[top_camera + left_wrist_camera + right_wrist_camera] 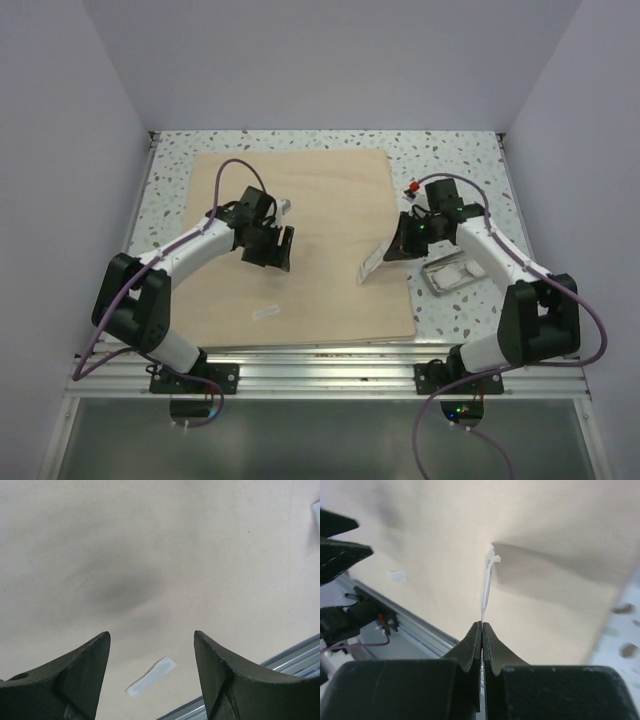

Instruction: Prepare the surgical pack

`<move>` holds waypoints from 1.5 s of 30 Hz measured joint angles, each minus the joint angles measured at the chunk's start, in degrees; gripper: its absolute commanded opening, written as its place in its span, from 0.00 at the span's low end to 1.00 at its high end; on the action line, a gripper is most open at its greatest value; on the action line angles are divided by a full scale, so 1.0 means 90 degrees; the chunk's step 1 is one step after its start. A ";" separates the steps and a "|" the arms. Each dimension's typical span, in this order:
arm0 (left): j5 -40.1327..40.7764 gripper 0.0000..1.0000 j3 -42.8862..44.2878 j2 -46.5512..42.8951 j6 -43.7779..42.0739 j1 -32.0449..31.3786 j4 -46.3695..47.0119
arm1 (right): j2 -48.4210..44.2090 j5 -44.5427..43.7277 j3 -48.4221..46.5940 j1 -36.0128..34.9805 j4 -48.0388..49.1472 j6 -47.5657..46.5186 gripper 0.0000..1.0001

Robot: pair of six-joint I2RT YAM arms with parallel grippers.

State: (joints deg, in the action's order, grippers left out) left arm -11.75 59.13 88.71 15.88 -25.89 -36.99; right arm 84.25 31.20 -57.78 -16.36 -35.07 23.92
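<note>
A big tan board lies flat on the table; it fills the left wrist view point(160, 555) and lies under the right gripper point(560, 610). My left gripper point(276, 250) hangs open and empty over the board's left half, with its fingers point(75, 675) wide apart. My right gripper point(402, 243) is shut on a clear plastic pouch point(374, 262) and holds it tilted over the board's right edge. In the right wrist view the pouch point(488, 585) shows edge-on, pinched between the closed fingertips point(472, 645).
A small white strip point(267, 312) lies on the board near its front edge, below the left gripper point(151, 676). A small shiny metal tray point(450, 273) sits on the speckled table right of the board. A small red part sits on my right wrist.
</note>
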 measured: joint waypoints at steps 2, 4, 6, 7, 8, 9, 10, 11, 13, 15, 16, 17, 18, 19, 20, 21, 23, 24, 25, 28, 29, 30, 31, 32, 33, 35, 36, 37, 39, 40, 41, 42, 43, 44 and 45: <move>0.0080 0.72 -0.0017 -0.0002 0.0007 0.0000 0.0046 | -0.0168 -0.0231 -0.0056 0.0556 -0.0500 -0.0345 0.00; 0.0153 0.72 -0.0070 -0.0034 0.0015 0.0000 0.0107 | -0.0250 -0.0517 -0.0056 0.1025 -0.1018 -0.0687 0.00; 0.0199 0.72 -0.0126 -0.0085 0.0017 0.0000 0.0153 | -0.0291 -0.0852 -0.0056 0.1331 -0.1464 -0.0974 0.00; 0.0206 0.72 -0.0151 -0.0112 0.0017 0.0000 0.0197 | -0.0306 -0.0925 -0.0056 0.1445 -0.1610 -0.1073 0.00; 0.0216 0.72 -0.0168 -0.0134 0.0015 0.0000 0.0233 | -0.0333 -0.1020 -0.0053 0.1583 -0.1773 -0.1178 0.00; 0.0219 0.72 -0.0185 -0.0148 0.0015 0.0000 0.0274 | -0.0367 -0.1071 -0.0053 0.1758 -0.1897 -0.1256 0.00; 0.0216 0.72 -0.0202 -0.0158 0.0015 0.0000 0.0316 | -0.0398 -0.1166 -0.0053 0.1926 -0.2008 -0.1316 0.00; 0.0214 0.72 -0.0206 -0.0158 0.0010 0.0000 0.0342 | -0.0413 -0.1263 -0.0056 0.2069 -0.2098 -0.1362 0.00; 0.0209 0.72 -0.0216 -0.0158 0.0005 0.0000 0.0381 | -0.0415 -0.1491 -0.0092 0.2375 -0.2297 -0.1416 0.00; 0.0192 0.72 -0.0255 -0.0158 0.0000 0.0000 0.0440 | -0.0415 -0.1715 -0.0153 0.2608 -0.2467 -0.1438 0.00; 0.0189 0.72 -0.0279 -0.0158 0.0000 0.0000 0.0461 | -0.0415 -0.1792 -0.0185 0.2698 -0.2523 -0.1438 0.00; 0.0187 0.72 -0.0299 -0.0158 0.0000 0.0000 0.0469 | -0.0415 -0.1902 -0.0219 0.2773 -0.2572 -0.1433 0.00; 0.0185 0.72 -0.0313 -0.0158 -0.0002 0.0000 0.0478 | -0.0403 -0.2011 -0.0257 0.2849 -0.2625 -0.1430 0.00; 0.0182 0.72 -0.0316 -0.0158 -0.0002 0.0000 0.0483 | -0.0374 -0.2137 -0.0316 0.2922 -0.2713 -0.1430 0.00; 0.0177 0.72 -0.0316 -0.0160 -0.0002 0.0000 0.0500 | -0.0325 -0.2254 -0.0384 0.2982 -0.2778 -0.1430 0.00; 0.0172 0.72 -0.0316 -0.0160 -0.0005 0.0000 0.0522 | -0.0262 -0.2378 -0.0454 0.3048 -0.2824 -0.1435 0.00; 0.0165 0.72 -0.0330 -0.0160 -0.0005 0.0000 0.0561 | -0.0126 -0.2574 -0.0578 0.3150 -0.2890 -0.1440 0.00; 0.0163 0.72 -0.0347 -0.0160 -0.0007 0.0000 0.0588 | -0.0049 -0.2674 -0.0631 0.3208 -0.2907 -0.1445 0.00; 0.0160 0.72 -0.0367 -0.0160 -0.0007 0.0002 0.0610 | 0.0022 -0.2747 -0.0673 0.3257 -0.2917 -0.1452 0.00; 0.0141 0.72 -0.0406 -0.0160 -0.0007 0.0007 0.0653 | 0.0165 -0.2917 -0.0712 0.3366 -0.2919 -0.1457 0.00; 0.0136 0.72 -0.0406 -0.0160 -0.0007 0.0010 0.0658 | 0.0204 -0.2975 -0.0712 0.3385 -0.2919 -0.1455 0.00; 0.0134 0.72 -0.0406 -0.0160 -0.0007 0.0015 0.0673 | 0.0245 -0.3016 -0.0716 0.3412 -0.2917 -0.1455 0.00; 0.0129 0.72 -0.0406 -0.0160 -0.0007 0.0027 0.0675 | 0.0294 -0.3036 -0.0724 0.3424 -0.2917 -0.1452 0.00; 0.0124 0.72 -0.0406 -0.0160 -0.0007 0.0039 0.0675 | 0.0357 -0.3058 -0.0743 0.3441 -0.2914 -0.1452 0.00; 0.0124 0.72 -0.0410 -0.0160 -0.0007 0.0051 0.0678 | 0.0420 -0.3077 -0.0772 0.3453 -0.2909 -0.1450 0.00; 0.0126 0.72 -0.0423 -0.0160 -0.0007 0.0078 0.0673 | 0.0556 -0.3077 -0.0838 0.3490 -0.2846 -0.1426 0.00; 0.0129 0.72 -0.0440 -0.0163 -0.0007 0.0090 0.0680 | 0.0622 -0.3077 -0.0884 0.3514 -0.2822 -0.1406 0.00; 0.0129 0.72 -0.0459 -0.0170 -0.0007 0.0107 0.0675 | 0.0697 -0.3075 -0.0933 0.3546 -0.2783 -0.1389 0.00; 0.0138 0.72 -0.0503 -0.0180 -0.0010 0.0138 0.0668 | 0.0833 -0.3070 -0.1037 0.3621 -0.2727 -0.1353 0.00; 0.0146 0.72 -0.0515 -0.0185 -0.0010 0.0155 0.0665 | 0.0918 -0.3060 -0.1095 0.3667 -0.2681 -0.1326 0.00; 0.0148 0.72 -0.0517 -0.0187 -0.0010 0.0168 0.0656 | 0.1003 -0.3045 -0.1146 0.3730 -0.2618 -0.1302 0.00; 0.0163 0.72 -0.0517 -0.0194 -0.0010 0.0175 0.0653 | 0.1076 -0.3024 -0.1188 0.3798 -0.2569 -0.1277 0.00; 0.0172 0.72 -0.0517 -0.0209 -0.0010 0.0182 0.0651 | 0.1141 -0.3021 -0.1222 0.3871 -0.2531 -0.1258 0.00; 0.0175 0.72 -0.0517 -0.0231 -0.0010 0.0189 0.0646 | 0.1207 -0.3019 -0.1251 0.3956 -0.2482 -0.1253 0.00; 0.0177 0.72 -0.0517 -0.0248 -0.0010 0.0194 0.0646 | 0.1251 -0.3024 -0.1277 0.4002 -0.2475 -0.1256 0.00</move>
State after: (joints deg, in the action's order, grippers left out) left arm -10.15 54.48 86.48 15.79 -24.14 -31.18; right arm 95.50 3.99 -69.28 19.66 -57.34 12.62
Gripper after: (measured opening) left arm 0.722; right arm 0.009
